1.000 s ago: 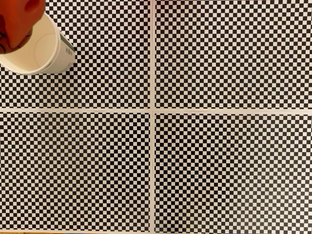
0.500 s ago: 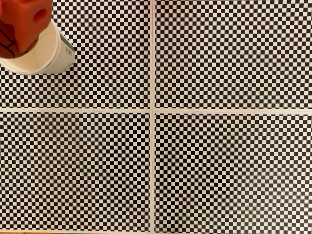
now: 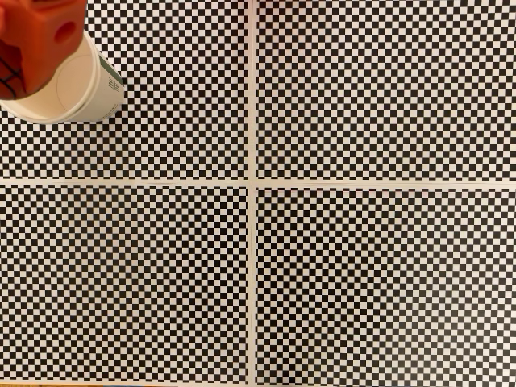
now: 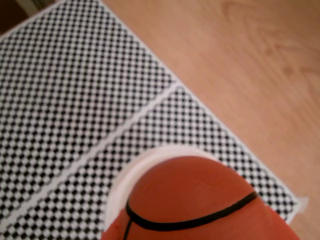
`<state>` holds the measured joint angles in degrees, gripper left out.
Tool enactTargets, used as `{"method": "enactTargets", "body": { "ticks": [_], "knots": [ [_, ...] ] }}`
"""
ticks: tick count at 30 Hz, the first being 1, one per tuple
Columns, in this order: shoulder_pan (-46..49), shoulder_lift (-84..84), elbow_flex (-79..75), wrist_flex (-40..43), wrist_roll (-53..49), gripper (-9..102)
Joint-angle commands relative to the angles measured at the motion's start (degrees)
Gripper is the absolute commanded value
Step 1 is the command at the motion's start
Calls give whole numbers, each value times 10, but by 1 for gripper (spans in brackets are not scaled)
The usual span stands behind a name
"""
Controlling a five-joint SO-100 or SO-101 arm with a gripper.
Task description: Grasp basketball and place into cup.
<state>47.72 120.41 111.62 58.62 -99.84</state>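
Observation:
The white paper cup (image 3: 76,93) stands at the top left corner of the checkered mat in the fixed view, its green-and-grey print facing right. My orange gripper (image 3: 32,56) hangs over the cup's mouth and covers its upper left part. It is shut on the basketball (image 3: 10,76), whose black seam lines show at the frame's left edge. In the wrist view the basketball (image 4: 190,195) looms large at the bottom, directly over the cup, of which a curved strip of white rim (image 4: 150,157) shows. The fingers themselves are hidden.
Four checkered sheets (image 3: 322,266) cover the table, split by white seams (image 3: 252,181). In the wrist view, bare wooden tabletop (image 4: 250,65) lies beyond the mat's edge.
The gripper with the basketball has shifted slightly right and down over the cup's mouth, covering more of the opening. The cup has stayed in place.

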Motion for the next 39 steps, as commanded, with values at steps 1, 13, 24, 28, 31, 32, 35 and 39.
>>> {"method": "enactTargets", "body": {
  "ticks": [1,13,24,28,31,32,35,39],
  "knots": [
    [-8,15,-4,-7,3,30],
    [-14,17,0,-8,4,36],
    [-20,15,-4,-9,10,43],
    [-21,12,-5,-10,11,45],
    [-22,16,-4,-10,11,43],
    [-22,18,-4,-9,10,41],
    [-23,27,-6,-4,4,39],
    [-46,62,-6,18,4,36]
  ]
}}
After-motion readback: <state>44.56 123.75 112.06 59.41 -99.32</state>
